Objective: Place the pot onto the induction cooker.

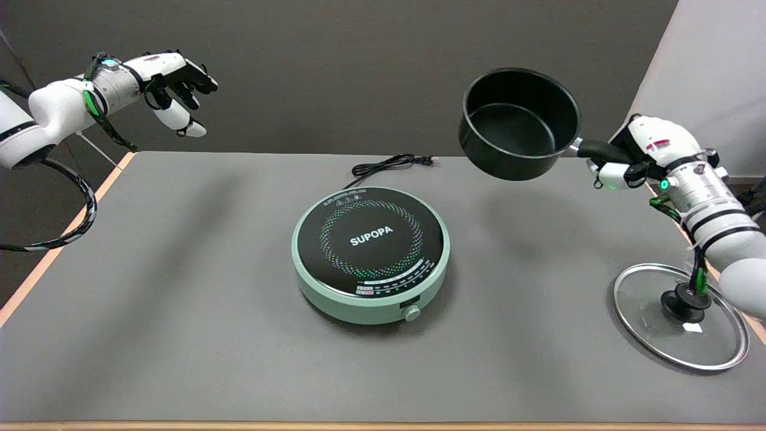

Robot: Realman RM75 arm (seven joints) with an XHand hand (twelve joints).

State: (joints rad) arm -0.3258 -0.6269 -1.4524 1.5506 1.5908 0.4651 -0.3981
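In the head view, the right robot hand (pixel 622 160) is clamped around the black handle of the pot (pixel 518 123) and holds it in the air, tilted toward the camera, so its empty inside is visible. The pot is above the far right part of the worktop (pixel 179 299), well apart from the induction cooker (pixel 370 254), which stands in the middle with nothing on it. So the pot is picked up; carrying it over and setting it down remain. The glass lid (pixel 680 315) lies at the right.

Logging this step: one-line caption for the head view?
Right hand holds the black pot by its handle in the air, right of the green induction cooker.
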